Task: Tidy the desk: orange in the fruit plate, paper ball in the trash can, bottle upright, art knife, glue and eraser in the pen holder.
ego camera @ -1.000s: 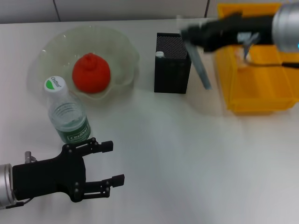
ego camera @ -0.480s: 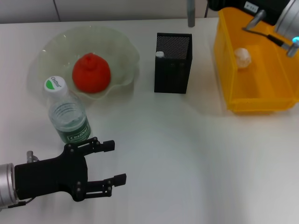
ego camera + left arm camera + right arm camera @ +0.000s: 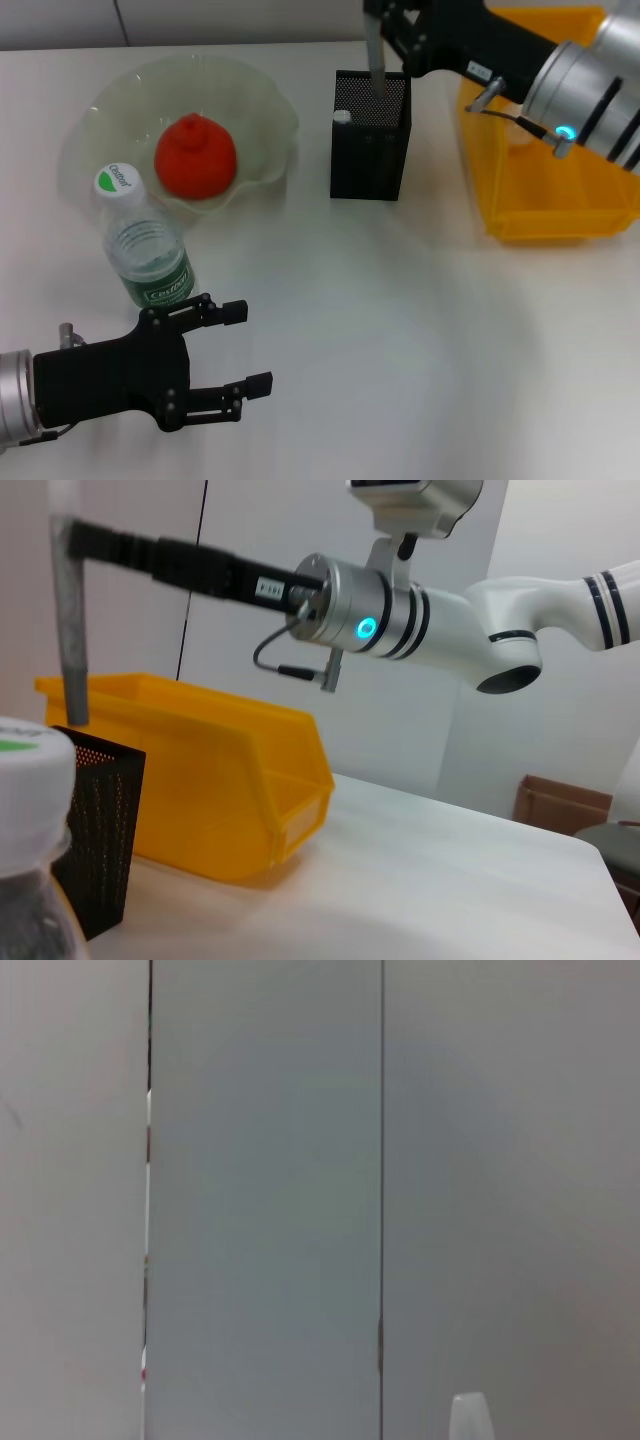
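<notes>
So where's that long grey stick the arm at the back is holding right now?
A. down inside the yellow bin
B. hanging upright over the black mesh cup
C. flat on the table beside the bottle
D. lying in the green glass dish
B: the right tool holds the grey stick upright, its lower end at the open top of the black mesh cup.

The left claw [image 3: 245, 347] is built of black, bolted links on a silver wrist cuff. The right claw [image 3: 385, 25] is black too, carried by a silver cylinder with a cyan light, thin cables and a black-striped white forearm.
</notes>
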